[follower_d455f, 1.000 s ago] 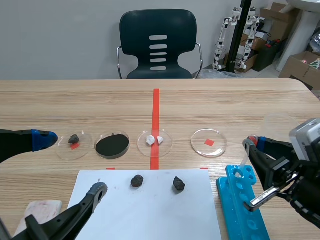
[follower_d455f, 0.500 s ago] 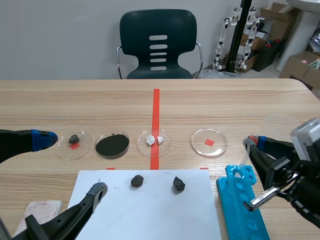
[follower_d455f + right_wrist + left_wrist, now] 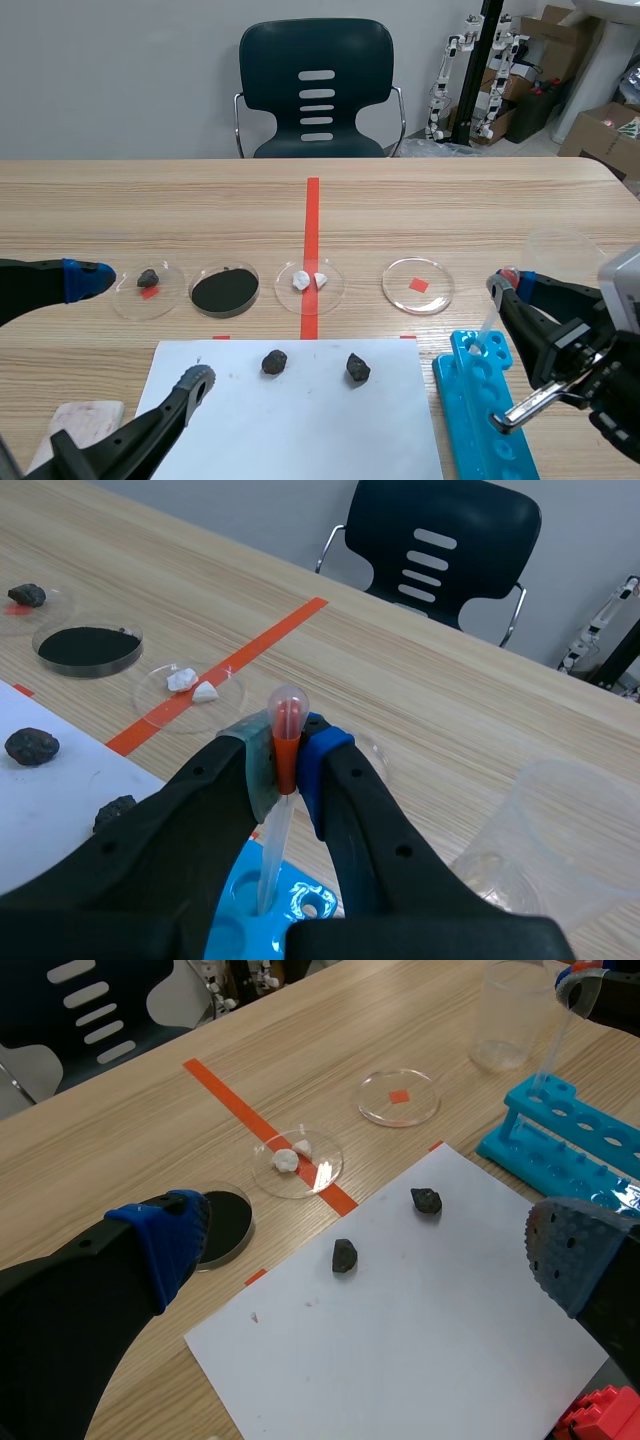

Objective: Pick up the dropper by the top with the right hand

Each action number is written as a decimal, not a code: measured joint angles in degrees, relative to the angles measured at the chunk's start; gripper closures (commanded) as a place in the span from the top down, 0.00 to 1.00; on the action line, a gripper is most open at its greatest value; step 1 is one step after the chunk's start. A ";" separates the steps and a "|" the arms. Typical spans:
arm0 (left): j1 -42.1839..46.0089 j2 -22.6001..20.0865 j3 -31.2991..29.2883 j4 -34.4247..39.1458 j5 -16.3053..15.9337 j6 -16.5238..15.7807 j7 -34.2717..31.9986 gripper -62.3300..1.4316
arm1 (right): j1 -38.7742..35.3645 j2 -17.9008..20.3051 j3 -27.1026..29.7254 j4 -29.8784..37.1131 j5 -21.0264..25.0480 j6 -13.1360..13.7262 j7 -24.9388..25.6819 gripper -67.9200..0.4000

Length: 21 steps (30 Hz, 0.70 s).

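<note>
The right claw (image 3: pixel 285 758) was clenched on the dropper (image 3: pixel 276 825), its pads pinching the orange top just under the bulb. The dropper's long axis stood nearly upright. It hung down from between the fingers, with its tip at a hole of the blue rack (image 3: pixel 305 908) on the desk (image 3: pixel 450 220). The left claw (image 3: pixel 365 1255), released, hung well apart over the white paper (image 3: pixel 420 1310), so the right arm was much the nearer.
</note>
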 measured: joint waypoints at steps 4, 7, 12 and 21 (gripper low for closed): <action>0.00 0.00 0.00 0.00 0.00 0.00 0.00 1.00 | -0.31 0.00 0.00 0.81 0.02 0.02 -0.02 0.02; 0.00 0.00 0.00 0.00 0.00 0.00 0.00 1.00 | -1.38 0.02 0.00 1.90 0.02 0.00 0.00 0.02; 0.00 0.00 0.00 0.00 0.00 0.00 0.00 1.00 | -2.93 0.02 0.00 4.42 0.00 0.02 0.02 0.02; 0.00 0.00 0.00 0.00 0.00 0.00 0.00 1.00 | -4.98 0.02 0.00 8.28 0.07 0.02 -0.02 0.02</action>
